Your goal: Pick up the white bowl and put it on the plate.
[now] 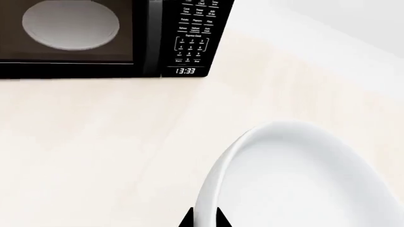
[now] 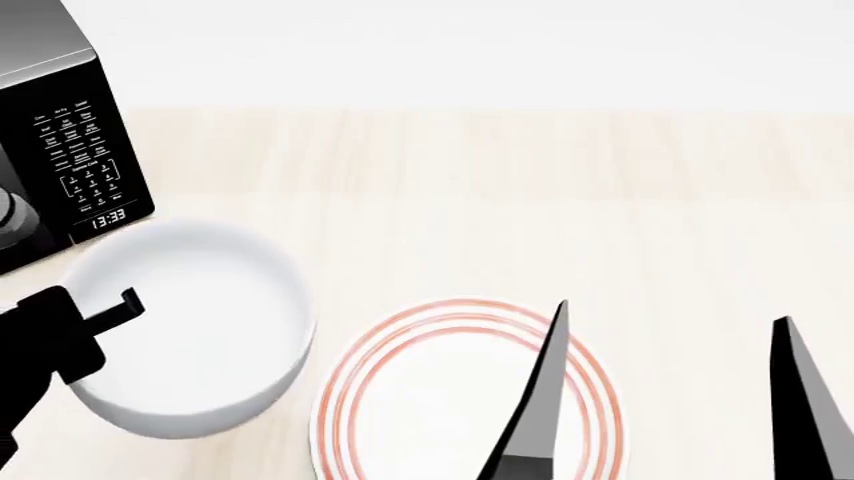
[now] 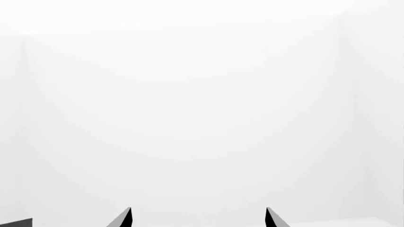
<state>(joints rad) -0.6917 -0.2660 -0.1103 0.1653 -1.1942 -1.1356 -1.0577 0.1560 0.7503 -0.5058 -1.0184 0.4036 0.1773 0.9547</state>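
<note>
- Now my left gripper (image 1: pixel 203 218) pinches the near rim of the white bowl (image 2: pixel 187 325), one finger inside the wall and one outside, closed on it.
- That bowl sits at the left of the pale wooden counter (image 2: pixel 534 200), just beside the plate (image 2: pixel 400 400); whether it rests on the wood or hangs slightly lifted, I cannot tell.
- A black microwave (image 2: pixel 60 150) stands close behind the bowl, its clock reading 13:33.
- My right gripper (image 2: pixel 667 400) is spread wide open, empty, its left finger crossing over the plate's right side in the head view.
- Its wrist camera faces only blank white wall.
</note>
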